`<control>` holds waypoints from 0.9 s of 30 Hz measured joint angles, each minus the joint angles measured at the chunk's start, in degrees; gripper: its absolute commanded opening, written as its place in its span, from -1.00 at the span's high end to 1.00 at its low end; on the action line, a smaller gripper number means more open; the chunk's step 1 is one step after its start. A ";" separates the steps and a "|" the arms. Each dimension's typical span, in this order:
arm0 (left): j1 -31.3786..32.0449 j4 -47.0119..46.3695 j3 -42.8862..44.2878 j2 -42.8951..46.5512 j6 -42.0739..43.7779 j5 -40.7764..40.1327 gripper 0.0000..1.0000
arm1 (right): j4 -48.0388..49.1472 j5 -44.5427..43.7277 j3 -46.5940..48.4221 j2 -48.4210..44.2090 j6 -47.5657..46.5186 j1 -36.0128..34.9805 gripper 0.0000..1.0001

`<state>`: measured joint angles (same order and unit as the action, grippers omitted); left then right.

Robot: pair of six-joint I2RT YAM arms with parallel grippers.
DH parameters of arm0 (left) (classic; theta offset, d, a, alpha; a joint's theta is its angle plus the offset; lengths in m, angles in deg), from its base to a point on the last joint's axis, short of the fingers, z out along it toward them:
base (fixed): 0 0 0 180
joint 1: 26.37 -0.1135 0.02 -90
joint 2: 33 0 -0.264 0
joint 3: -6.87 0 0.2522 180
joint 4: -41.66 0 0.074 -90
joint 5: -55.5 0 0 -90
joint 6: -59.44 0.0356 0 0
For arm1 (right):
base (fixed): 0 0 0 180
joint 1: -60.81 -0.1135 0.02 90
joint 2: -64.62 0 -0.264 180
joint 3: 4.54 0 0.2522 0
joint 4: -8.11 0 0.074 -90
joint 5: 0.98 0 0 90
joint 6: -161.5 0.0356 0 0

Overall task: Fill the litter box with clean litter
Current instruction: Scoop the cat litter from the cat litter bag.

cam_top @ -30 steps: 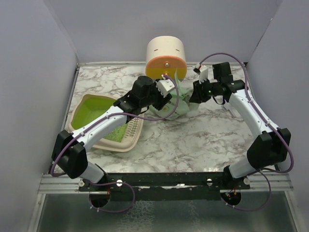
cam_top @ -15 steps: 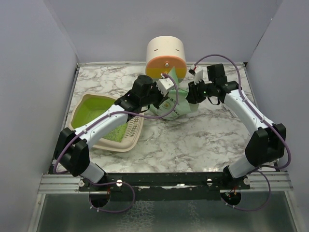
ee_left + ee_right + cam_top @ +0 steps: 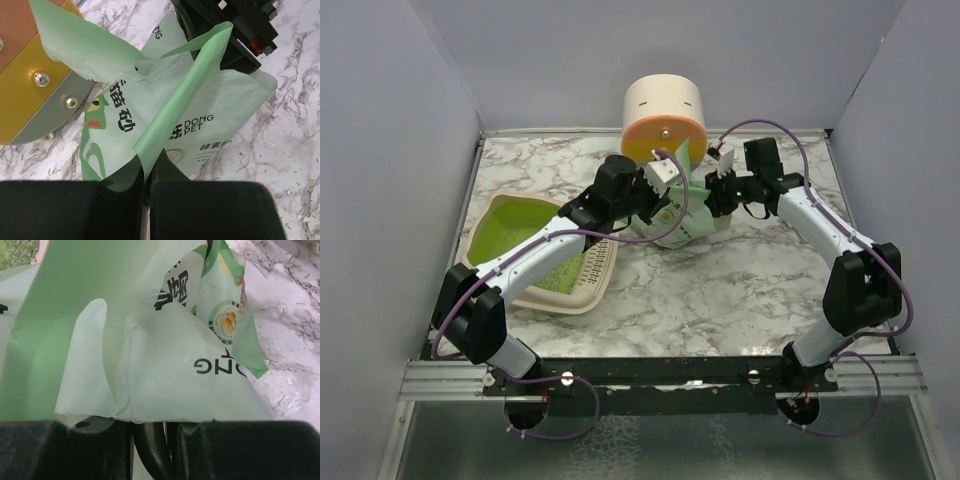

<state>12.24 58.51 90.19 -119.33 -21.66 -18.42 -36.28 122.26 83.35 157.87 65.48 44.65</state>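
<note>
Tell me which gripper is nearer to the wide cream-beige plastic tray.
Left. The left gripper is right of the tray, at the mint-green plastic bag; the right gripper lies beyond it.

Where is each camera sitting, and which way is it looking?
Top external: high behind the arms, looking down on the marble table; both arms, the litter box and the litter bag show.
Left wrist: on the left arm, looking past the left tool pinching the bag, towards the right tool.
Right wrist: on the right arm, looking past its own fingers at the bag.
Shared: both wrist views see the same bag.
</note>
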 measured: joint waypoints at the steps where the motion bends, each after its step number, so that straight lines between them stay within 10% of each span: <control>1: 0.00 -0.02 0.00 -0.02 -0.07 -0.02 1.00 | 0.44 0.33 -0.13 0.24 0.13 0.02 0.99; 27: -0.31 -1.16 1.99 -3.21 -2.97 1.51 1.00 | 13.31 9.29 -7.06 2.82 4.50 0.98 0.99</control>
<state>11.93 57.35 92.18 -122.54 -24.63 -16.91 -22.97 131.55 76.29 160.69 69.99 45.63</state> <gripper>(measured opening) 0.012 0.234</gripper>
